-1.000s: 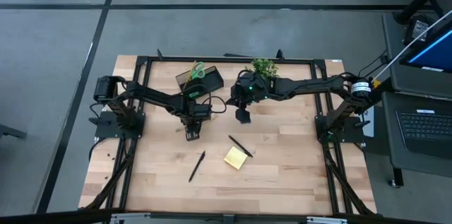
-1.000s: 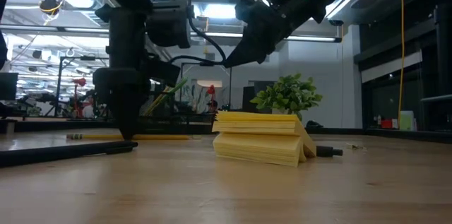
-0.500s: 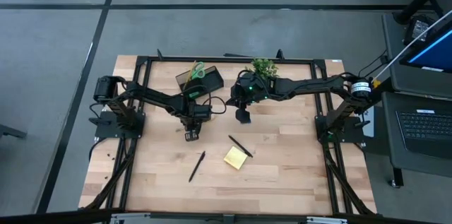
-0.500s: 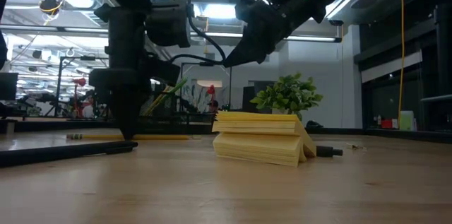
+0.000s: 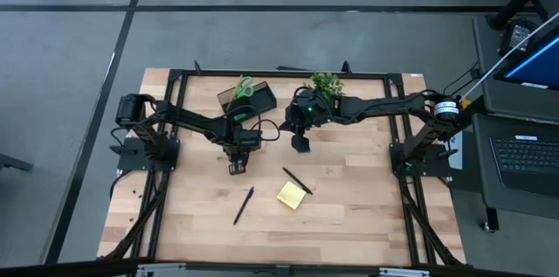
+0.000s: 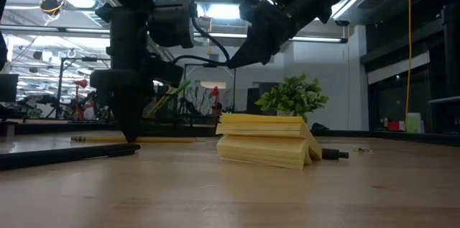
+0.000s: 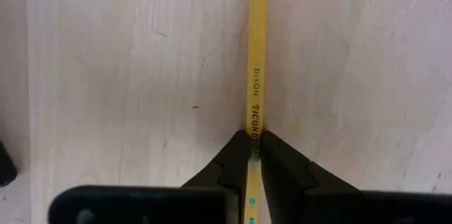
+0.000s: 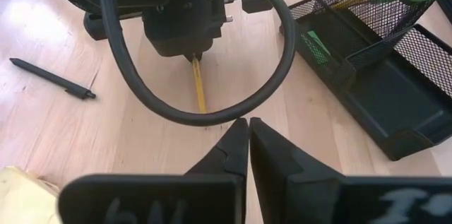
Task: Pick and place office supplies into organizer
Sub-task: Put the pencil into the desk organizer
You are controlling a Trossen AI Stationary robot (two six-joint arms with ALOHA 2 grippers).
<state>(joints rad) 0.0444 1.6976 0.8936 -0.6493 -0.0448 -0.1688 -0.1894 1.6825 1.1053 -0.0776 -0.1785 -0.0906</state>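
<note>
High view: the left gripper [image 5: 237, 169] points down at the table [image 5: 349, 216] left of centre, in front of the organizer [image 5: 247, 99], which sits at upper centre-left with the green scissors [image 5: 244, 87] standing in it. The right gripper [image 5: 300, 145] hangs at centre, empty, near the plant [image 5: 325, 81]. Two pens [image 5: 243, 205] lie lower down, one at lower left of centre, the other just above the sticky pad [image 5: 292, 194].

Low view: the left gripper [image 6: 130, 139] stands upright at left with its tips at the tabletop, where the yellow pencil [image 6: 154, 139] lies flat. The pad [image 6: 266, 140] fills the centre, with the plant [image 6: 293, 97] behind it.

Left wrist view: the fingers [image 7: 229, 166] are pinched on the pencil [image 7: 257, 54], which runs up the middle of the frame over bare wood.

Right wrist view: the right gripper [image 8: 248, 139] has its fingers pressed together on nothing. Beyond it, the left gripper [image 8: 195, 56] meets the pencil [image 8: 200, 91]; the organizer [image 8: 367, 61] sits at upper right, a pen [image 8: 51, 78] at left.
</note>
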